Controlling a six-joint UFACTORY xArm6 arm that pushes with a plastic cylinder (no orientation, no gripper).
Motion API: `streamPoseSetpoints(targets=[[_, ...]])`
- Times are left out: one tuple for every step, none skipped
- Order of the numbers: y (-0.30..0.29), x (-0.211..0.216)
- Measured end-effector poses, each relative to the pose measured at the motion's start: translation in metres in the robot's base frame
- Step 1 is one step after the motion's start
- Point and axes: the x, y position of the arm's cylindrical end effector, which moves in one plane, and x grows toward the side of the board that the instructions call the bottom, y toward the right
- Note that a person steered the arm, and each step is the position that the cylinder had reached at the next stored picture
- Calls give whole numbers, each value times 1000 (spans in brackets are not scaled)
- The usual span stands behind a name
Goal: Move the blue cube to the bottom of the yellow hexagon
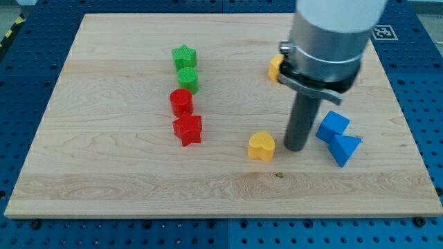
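On the pale wooden counter (104, 173), my tip (296, 148) rests between the yellow heart-shaped block (261, 146) on the view's left and the two blue plastic blocks on the view's right. There is no pincer on this arm, only the straight dark rod, so nothing opens or clamps; the tip touches no block that I can make out.

The blue cube (333, 124) sits just beside the rod, to the view's right and slightly toward the top, and it touches or nearly touches the blue wedge-shaped block (344, 149) below it. The yellow hexagon (275, 66) shows only as a sliver at the left edge of the arm's grey housing, near the view's top; most of it is hidden.

The coming move turns on this: the cube lies to the right of the tip, while its goal, the spot just below the hexagon, lies up and to the left of the cube. I judge the tip must first get round to the cube's lower right side, then push toward the upper left.

The green and red blocks stand well apart on the left.
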Motion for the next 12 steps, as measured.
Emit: streamPoseSetpoints(targets=[[45,0],[93,0],[112,0],[105,0],[84,-8],[71,-30],[60,-49],[42,-64],[27,-76],[26,-81],[26,-71],[22,-60]])
